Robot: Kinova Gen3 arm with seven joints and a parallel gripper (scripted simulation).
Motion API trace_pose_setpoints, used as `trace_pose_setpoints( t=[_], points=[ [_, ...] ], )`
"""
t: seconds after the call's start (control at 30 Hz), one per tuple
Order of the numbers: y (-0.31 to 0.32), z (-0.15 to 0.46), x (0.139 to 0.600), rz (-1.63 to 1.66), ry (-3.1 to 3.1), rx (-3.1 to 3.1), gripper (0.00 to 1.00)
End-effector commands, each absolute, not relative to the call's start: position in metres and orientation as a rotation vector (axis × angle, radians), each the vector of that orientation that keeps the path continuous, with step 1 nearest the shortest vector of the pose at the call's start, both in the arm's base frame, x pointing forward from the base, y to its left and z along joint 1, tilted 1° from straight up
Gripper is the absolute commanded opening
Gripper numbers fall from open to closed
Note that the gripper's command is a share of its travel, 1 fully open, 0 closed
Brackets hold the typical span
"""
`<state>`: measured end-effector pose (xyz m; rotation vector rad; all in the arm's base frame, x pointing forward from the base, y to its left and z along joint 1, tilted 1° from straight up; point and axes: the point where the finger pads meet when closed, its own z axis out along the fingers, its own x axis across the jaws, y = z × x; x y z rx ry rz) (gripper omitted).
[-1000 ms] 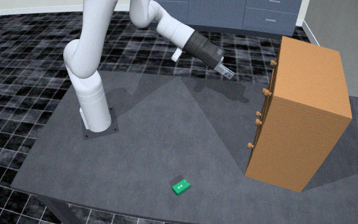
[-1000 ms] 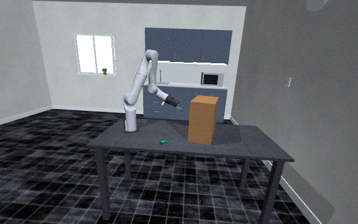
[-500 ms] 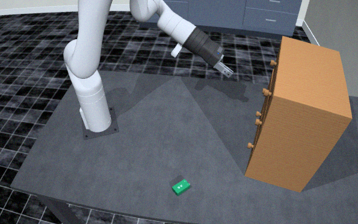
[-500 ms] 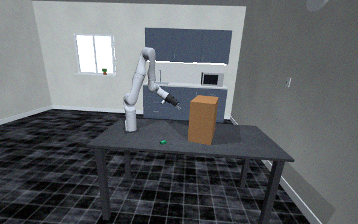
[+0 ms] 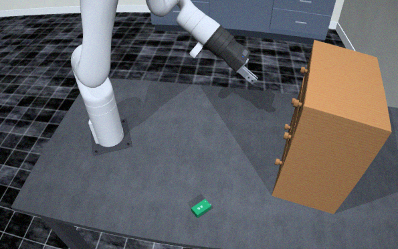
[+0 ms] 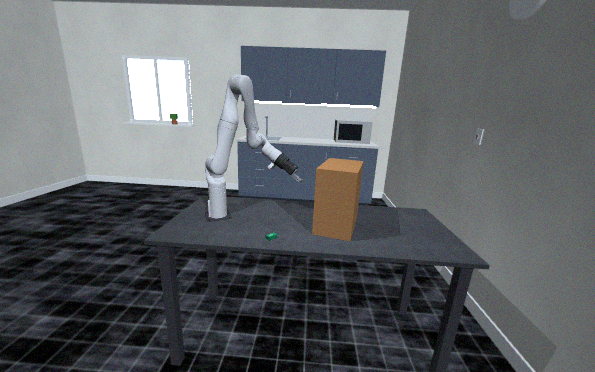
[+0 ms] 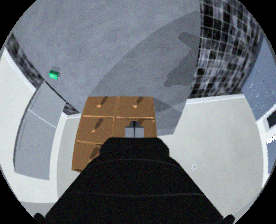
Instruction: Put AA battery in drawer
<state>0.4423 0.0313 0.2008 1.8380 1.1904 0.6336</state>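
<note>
The small wooden chest [image 5: 339, 134] [image 6: 337, 200] [image 7: 98, 125] stands upright at the right of the table, its drawer fronts turned towards the arm. In the top view the fronts show only edge-on, with round knobs [image 5: 295, 102] sticking out. My gripper [image 5: 253, 80] [image 6: 299, 178] [image 7: 134, 126] is shut and empty. It hangs in the air to the left of the chest's upper front, pointing at it and clear of the knobs. No AA battery shows in any view.
A small green block [image 5: 201, 207] [image 6: 271, 235] [image 7: 53, 75] lies near the front edge of the grey table [image 5: 145, 167]. The arm's base [image 5: 106, 134] stands at the table's back left.
</note>
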Motion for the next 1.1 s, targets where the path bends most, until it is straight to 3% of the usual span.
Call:
trace_pose_setpoints(
  t=[0.0, 1.07],
  points=[
    [0.029, 0.204, 0.443, 0.627, 1.185, 1.856, 0.00],
    [0.034, 0.220, 0.434, 0.534, 1.280, 2.009, 0.00]
  ],
)
